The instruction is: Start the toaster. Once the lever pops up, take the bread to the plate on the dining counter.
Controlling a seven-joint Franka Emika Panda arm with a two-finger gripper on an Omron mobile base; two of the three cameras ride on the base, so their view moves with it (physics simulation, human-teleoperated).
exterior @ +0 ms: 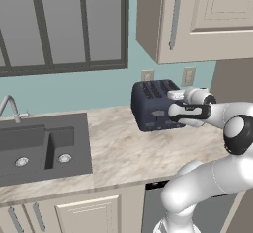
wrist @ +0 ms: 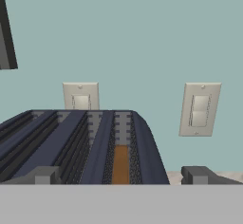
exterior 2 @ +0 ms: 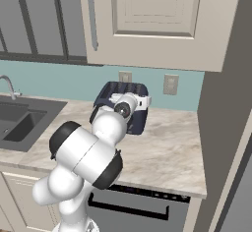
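Bread (wrist: 120,163) sits low in the toaster's (exterior: 150,103) rightmost slot, top edge showing in hand view. Likely light, stiff, crumbly: pinch the top edge gently. Gripper (wrist: 120,176) spread at toaster's front. Base views show toaster on worktop (exterior: 128,148), hide the bread.

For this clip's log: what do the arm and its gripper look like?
A glossy white arm of rounded segments with dark, near-black joint caps. The gripper has two small dark grey, blocky fingertips; the hand carries a dark band. No cables or markings show.
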